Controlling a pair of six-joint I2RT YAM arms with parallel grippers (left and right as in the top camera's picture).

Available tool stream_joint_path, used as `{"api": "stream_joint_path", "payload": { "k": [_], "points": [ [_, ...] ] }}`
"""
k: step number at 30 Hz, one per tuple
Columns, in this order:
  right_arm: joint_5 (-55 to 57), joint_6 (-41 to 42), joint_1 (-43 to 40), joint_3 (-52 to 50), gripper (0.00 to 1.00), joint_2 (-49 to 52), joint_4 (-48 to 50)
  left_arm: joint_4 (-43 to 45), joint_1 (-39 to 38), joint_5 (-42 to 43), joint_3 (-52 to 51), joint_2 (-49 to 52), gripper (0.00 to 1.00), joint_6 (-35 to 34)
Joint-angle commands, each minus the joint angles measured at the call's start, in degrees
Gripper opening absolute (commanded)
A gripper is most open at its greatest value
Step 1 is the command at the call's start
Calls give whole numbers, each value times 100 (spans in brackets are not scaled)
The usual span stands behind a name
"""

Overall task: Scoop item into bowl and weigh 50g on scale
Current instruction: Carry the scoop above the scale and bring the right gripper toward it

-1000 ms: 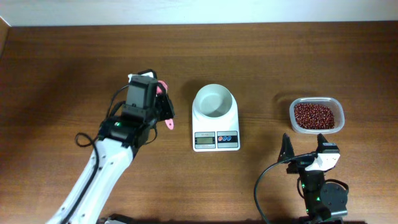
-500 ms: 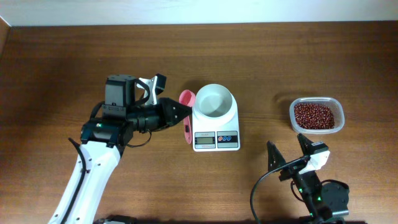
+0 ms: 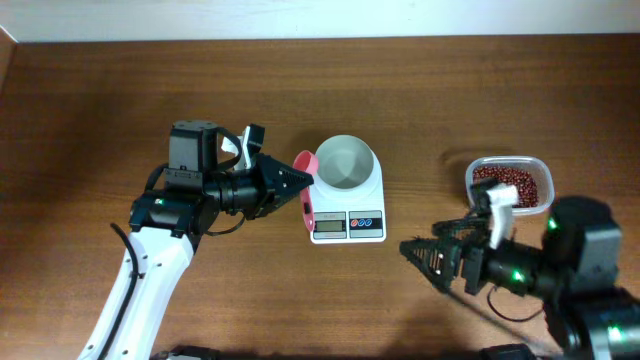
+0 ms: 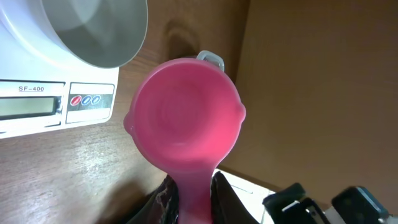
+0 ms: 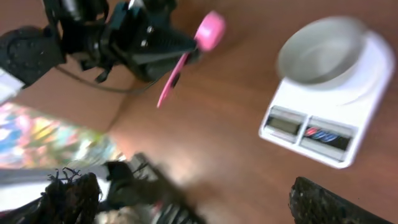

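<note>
All red-brown beans (image 3: pixel 510 187) sit in the clear plastic tub (image 3: pixel 546 186); my left gripper (image 3: pixel 290 180) clamps the empty pink scoop (image 4: pixel 186 118) by the white bowl (image 3: pixel 322 165), parked on the white scale (image 3: pixel 348 226) for weighing; right gripper (image 3: pixel 435 258) spread apart

A pink scoop (image 3: pixel 305 190) is pictured over the middle of the brown wooden table (image 3: pixel 450 90), its round cup pointed toward the table's far edge and its thin handle toward the near one. A clear rectangular plastic tub (image 3: pixel 547 185) with rounded corners is set down toward the table's right side. A pale strip (image 3: pixel 300 15) is seen running just beyond the table's far edge.
</note>
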Motion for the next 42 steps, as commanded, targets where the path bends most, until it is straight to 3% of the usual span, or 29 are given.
{"api": "stream_joint_path", "payload": {
  "k": [1,3,6,11,16,20,25,31,36,39,42],
  "points": [
    [-645,466,50,96,72,540,66,59,28,-39,-22,-57,13,-79],
    [-577,555,208,319,54,804,140,74,28,-181,-22,-55,12,-166],
    [120,822,824,804,45,1314,140,162,26,-389,-22,-55,11,-404],
    [2013,1261,2343,1086,46,2120,643,227,22,-909,-22,-55,9,-678],
    [2249,1274,3237,1086,49,2769,1482,225,-323,-892,-22,-55,7,-678],
    [2719,1432,3543,1086,48,2896,2087,227,-586,-916,-22,-55,7,-721],
    [2997,1700,3593,1084,39,2999,2238,343,-590,-863,-22,-55,8,-785],
    [3458,2310,3591,1084,42,3042,2277,487,-590,-850,-22,-55,0,-516],
    [3270,2481,3582,1084,50,3040,2282,494,-590,-1152,-22,-55,0,7],
    [1980,2500,3340,1084,52,3040,2544,807,-588,-656,-22,-55,0,94],
    [173,2500,2726,1084,51,3040,3025,2133,-588,411,-22,-55,0,-15]
  ]
}}
